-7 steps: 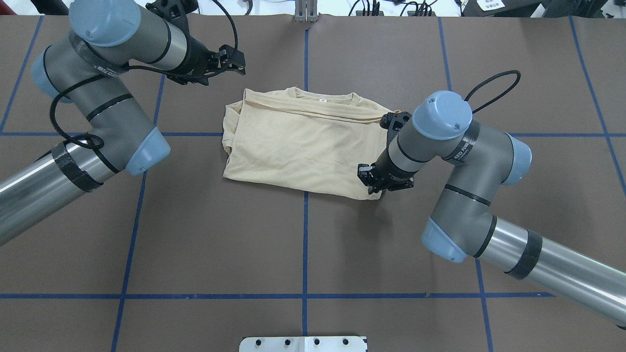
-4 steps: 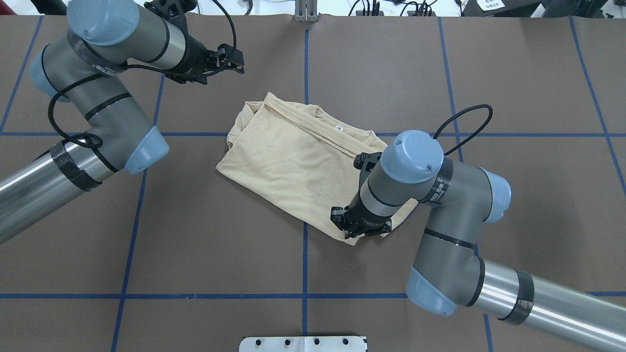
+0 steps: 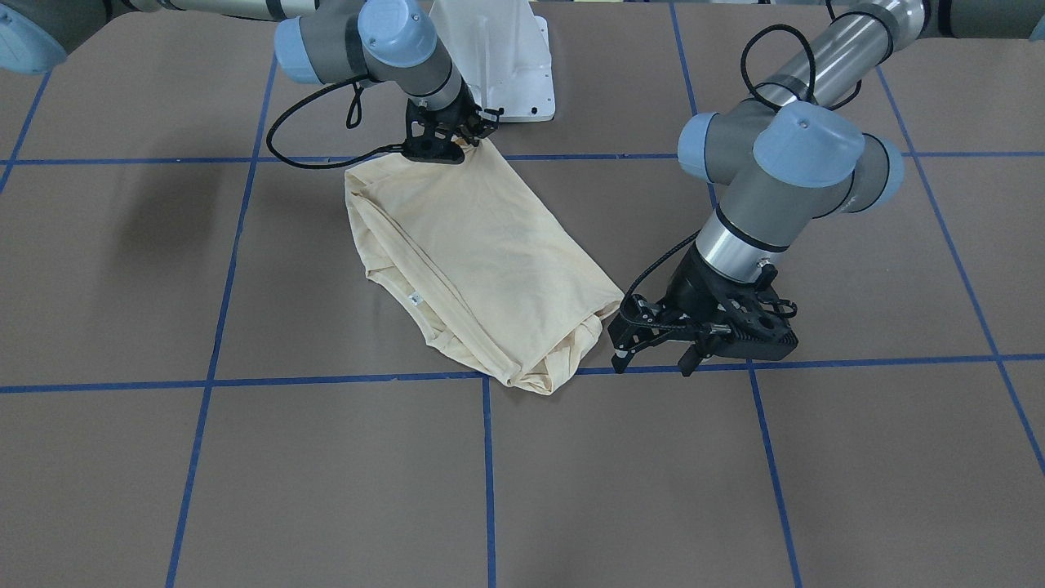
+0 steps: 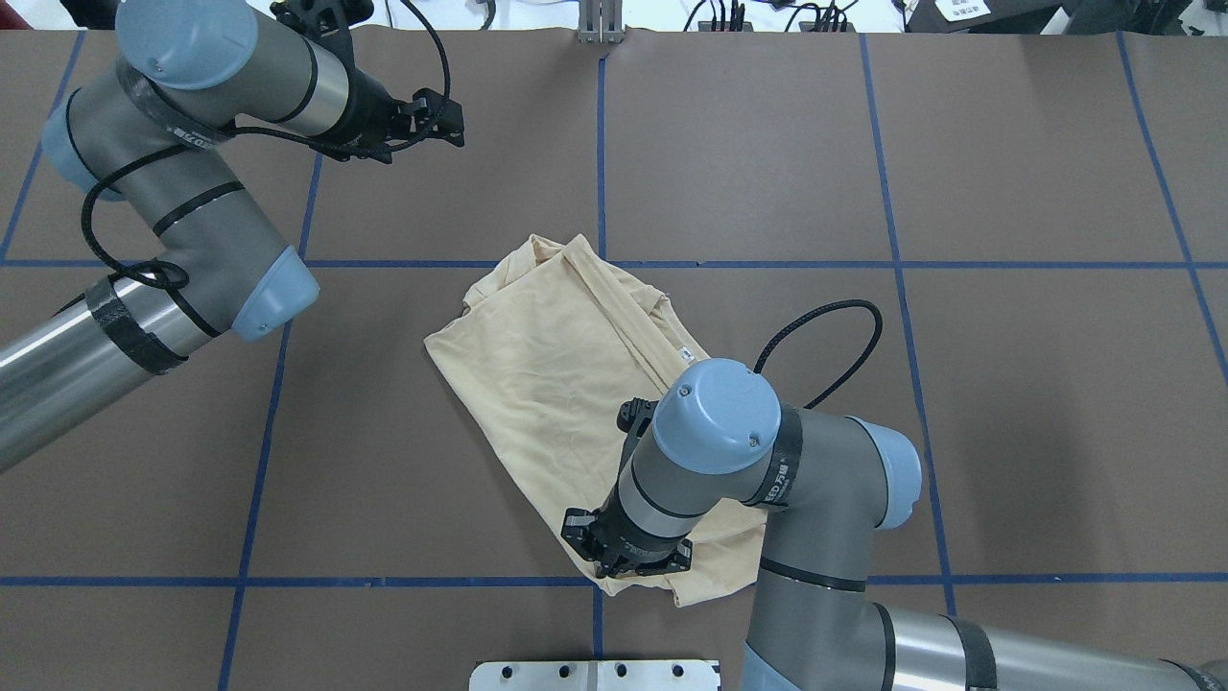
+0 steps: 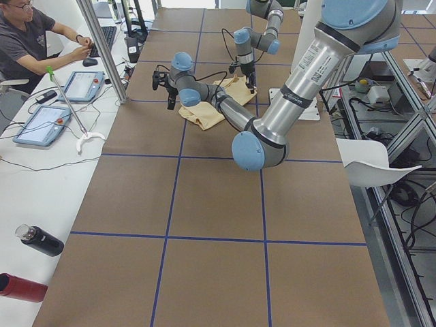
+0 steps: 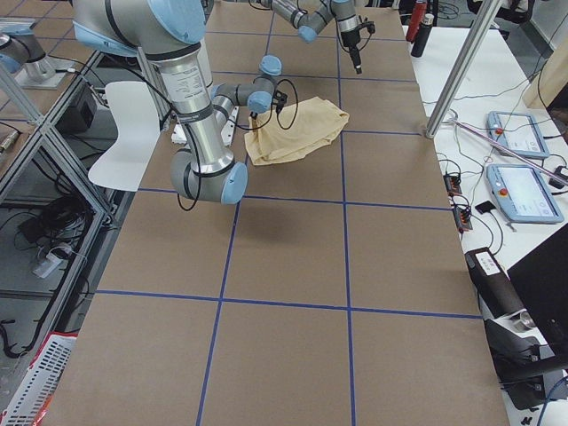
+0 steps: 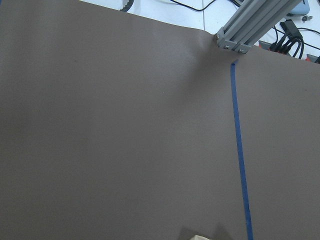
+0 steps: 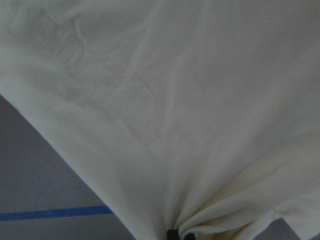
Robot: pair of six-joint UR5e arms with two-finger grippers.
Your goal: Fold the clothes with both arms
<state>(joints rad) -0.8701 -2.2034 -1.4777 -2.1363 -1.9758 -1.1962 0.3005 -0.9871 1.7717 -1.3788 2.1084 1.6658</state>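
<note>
The cream clothes [image 4: 547, 384], one folded shirt, lie slantwise across the table's middle, the white neck label [image 4: 687, 352] showing on the collar edge. My right gripper [image 4: 628, 564] is shut on the shirt's corner nearest the robot base; in the front-facing view the right gripper [image 3: 457, 140] pinches that corner, and the right wrist view shows the cloth [image 8: 165, 115] bunching at the bottom edge. My left gripper [image 4: 453, 120] hangs open and empty over bare table beyond the shirt's far end, also seen as the left gripper [image 3: 653, 363] just past the shirt [image 3: 482, 261].
The white pedestal base [image 4: 595, 675] sits at the near edge, close to the held corner. An aluminium post [image 4: 600, 19] stands at the far edge. Blue tape lines [image 4: 600, 144] grid the brown table. A person [image 5: 34, 41] works at a side desk with tablets.
My right gripper has dragged the shirt's corner toward the robot base, swinging the shirt from lying crosswise to slanting. The left gripper has drifted slightly left and away, still open.
</note>
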